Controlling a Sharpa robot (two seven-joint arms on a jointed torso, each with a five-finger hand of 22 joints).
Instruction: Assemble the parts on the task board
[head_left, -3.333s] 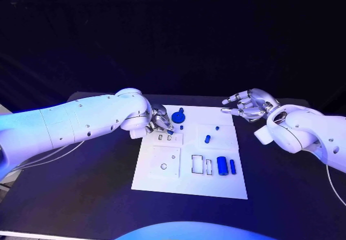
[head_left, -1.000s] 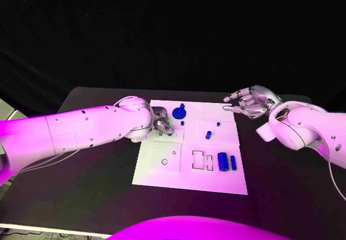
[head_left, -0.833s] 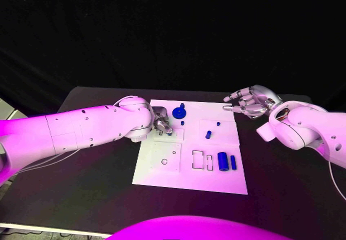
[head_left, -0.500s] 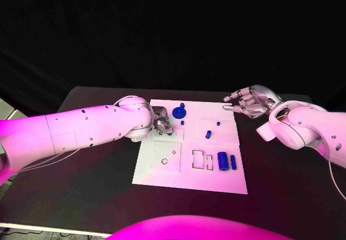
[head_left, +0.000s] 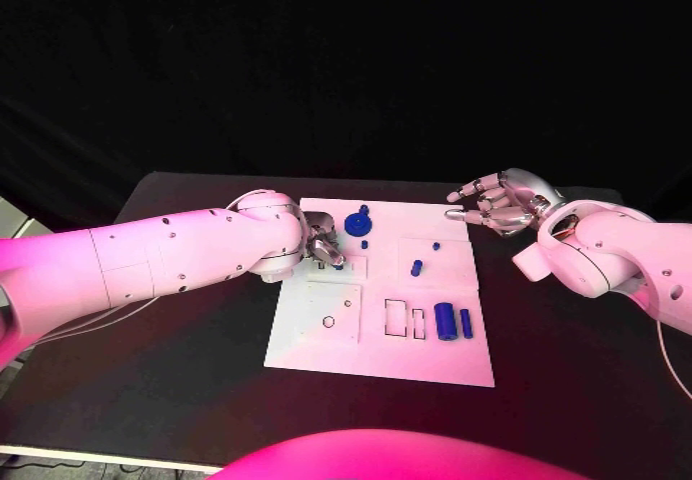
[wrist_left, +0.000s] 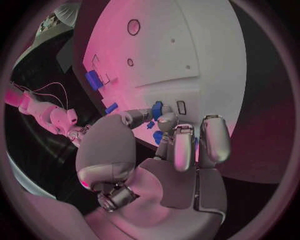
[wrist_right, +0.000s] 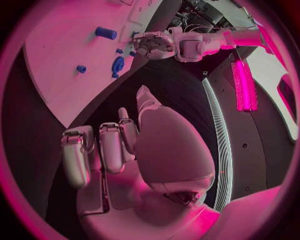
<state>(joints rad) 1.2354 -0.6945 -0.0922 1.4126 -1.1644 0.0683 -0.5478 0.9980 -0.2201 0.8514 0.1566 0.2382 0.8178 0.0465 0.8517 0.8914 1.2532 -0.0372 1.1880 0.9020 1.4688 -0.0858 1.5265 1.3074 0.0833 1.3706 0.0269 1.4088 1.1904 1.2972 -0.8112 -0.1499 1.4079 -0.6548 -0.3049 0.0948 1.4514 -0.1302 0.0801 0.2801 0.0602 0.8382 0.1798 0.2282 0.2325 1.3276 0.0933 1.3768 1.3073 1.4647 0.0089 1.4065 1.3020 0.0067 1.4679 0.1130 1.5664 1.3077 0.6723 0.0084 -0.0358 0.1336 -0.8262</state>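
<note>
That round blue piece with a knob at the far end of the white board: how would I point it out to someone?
Find the white task board in the middle of the black table, then its far edge. The round blue part sits there, beside the left hand. It is a wide disc with a small knob; the other blue parts are short pegs or cylinders lying flat.

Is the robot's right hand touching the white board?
No, the right hand hangs with nothing in it beside the far right corner of the task board, apart from it, over the black table.
</note>
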